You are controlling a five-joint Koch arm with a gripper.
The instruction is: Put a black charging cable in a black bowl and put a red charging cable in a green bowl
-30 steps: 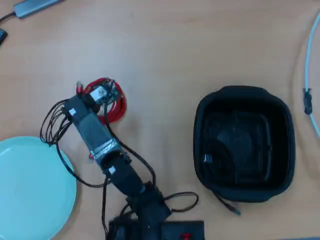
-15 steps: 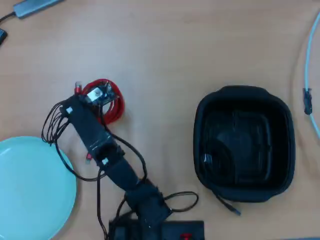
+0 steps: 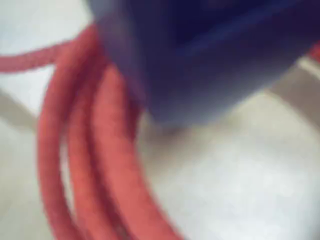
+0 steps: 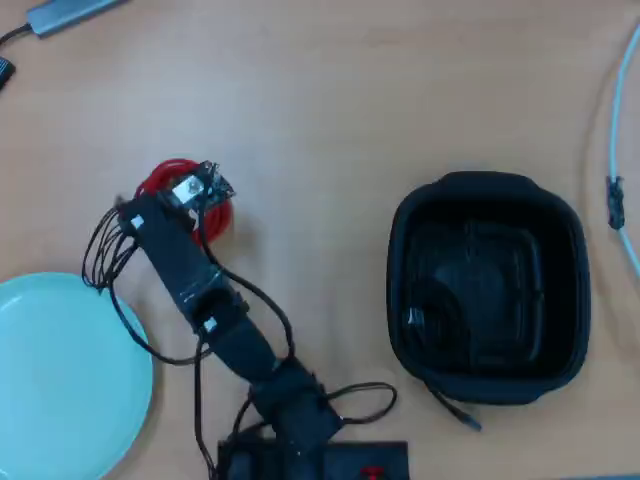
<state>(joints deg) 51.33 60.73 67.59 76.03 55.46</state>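
The red charging cable [image 4: 160, 182] lies coiled left of the table's middle in the overhead view, and my gripper [image 4: 192, 190] sits over its left side, shut on its strands. In the wrist view, blurred red loops [image 3: 85, 150] curve under a dark finger [image 3: 200, 60] that fills the top. The green bowl [image 4: 60, 370] stands empty at the lower left, a short way below and left of the gripper. Inside the black bowl [image 4: 560, 225] at the right lies the black charging cable [image 4: 430, 310], with one end [image 4: 455, 410] trailing over the near rim onto the table.
My arm [image 4: 215, 320] runs from the base [image 4: 310, 455] at the bottom edge up and left to the coil, with loose black wires [image 4: 100, 250] beside it. A grey adapter [image 4: 70, 12] lies at the top left. A white cable [image 4: 615, 120] runs down the right edge.
My gripper has moved left and slightly up, and the red coil has moved left with it and looks bunched tighter. The bowls and the black cable have not moved.
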